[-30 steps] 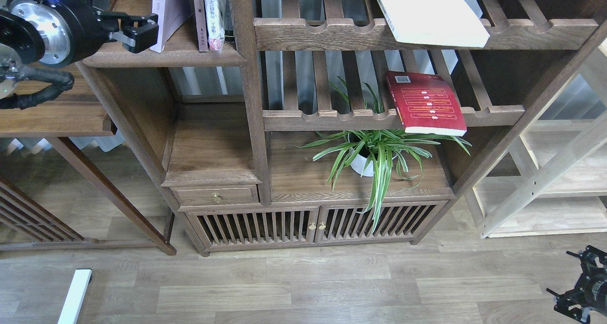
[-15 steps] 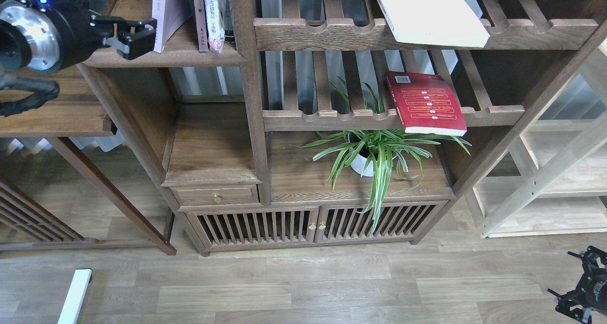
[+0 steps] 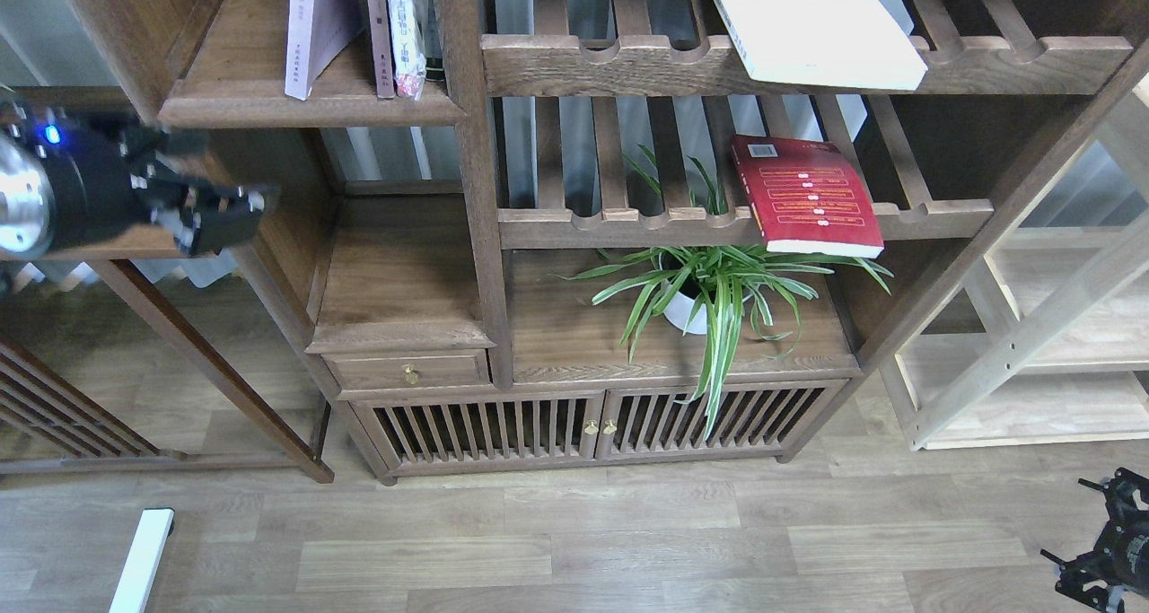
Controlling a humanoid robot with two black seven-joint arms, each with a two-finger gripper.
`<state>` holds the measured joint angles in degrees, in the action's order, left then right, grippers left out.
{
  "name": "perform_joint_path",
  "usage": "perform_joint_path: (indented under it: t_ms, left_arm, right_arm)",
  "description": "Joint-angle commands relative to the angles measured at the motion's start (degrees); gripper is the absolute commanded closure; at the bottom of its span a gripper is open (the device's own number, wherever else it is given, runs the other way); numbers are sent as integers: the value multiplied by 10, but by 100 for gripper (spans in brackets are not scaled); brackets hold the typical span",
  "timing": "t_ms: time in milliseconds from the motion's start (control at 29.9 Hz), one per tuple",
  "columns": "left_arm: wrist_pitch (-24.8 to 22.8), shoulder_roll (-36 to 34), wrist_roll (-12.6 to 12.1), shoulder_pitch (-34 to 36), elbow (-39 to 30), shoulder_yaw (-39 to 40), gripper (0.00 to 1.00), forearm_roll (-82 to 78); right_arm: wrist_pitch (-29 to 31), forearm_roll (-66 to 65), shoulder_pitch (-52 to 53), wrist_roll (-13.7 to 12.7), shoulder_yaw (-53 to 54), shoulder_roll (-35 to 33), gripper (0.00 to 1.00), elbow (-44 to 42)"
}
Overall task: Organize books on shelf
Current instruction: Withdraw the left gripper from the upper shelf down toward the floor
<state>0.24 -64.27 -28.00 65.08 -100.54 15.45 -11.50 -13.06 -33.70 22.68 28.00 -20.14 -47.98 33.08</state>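
A pale lavender-white book (image 3: 314,25) stands upright on the solid dark-brown shelf (image 3: 314,109) at the upper left. A white book (image 3: 808,25) lies flat on the upper slatted rack. On the lower slatted rack a red book (image 3: 803,196) with yellow bands lies flat, overhanging the front rail. My left gripper (image 3: 220,216) is blurred below and left of the shelf's lip, touching no book, and its fingers cannot be told apart. My right gripper (image 3: 1109,550) is small and dark at the bottom right corner, low over the floor.
A thin brown-spined book (image 3: 377,30) and a plastic-wrapped book (image 3: 404,30) stand right of the lavender one. A potted spider plant (image 3: 709,290) sits on the cabinet top beneath the red book. A pale light-wood rack (image 3: 1032,371) stands at the right. A white bar (image 3: 144,559) lies on the floor.
My left gripper has dropped from beside the lavender book at shelf level to below the shelf's lip. The books have not moved.
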Motion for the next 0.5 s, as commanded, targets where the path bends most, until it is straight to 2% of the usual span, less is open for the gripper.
perform_joint_path:
  t_ms: [0,134,234,334,468]
  left_arm:
    - [-22,5,0,-74,1,0,16,-11]
    - [-48,6,0,-168,1,0,15,-44]
    - [-47,19,26,-241,9,0,15,-68]
    - [-37,41,52,-298,15,5,16,-97]
    - [4,58,68,-322,15,5,16,-99]
  right_arm:
    - [-3,0,1,0,1,0,0,1]
    - [-11,0,6,0,2,0,0,2]
    - [-28,0,11,0,2,-1,0,13]
    - [-61,0,24,0,11,-12,0,39]
    - [-116,-1,60,0,26,-47,0,85]
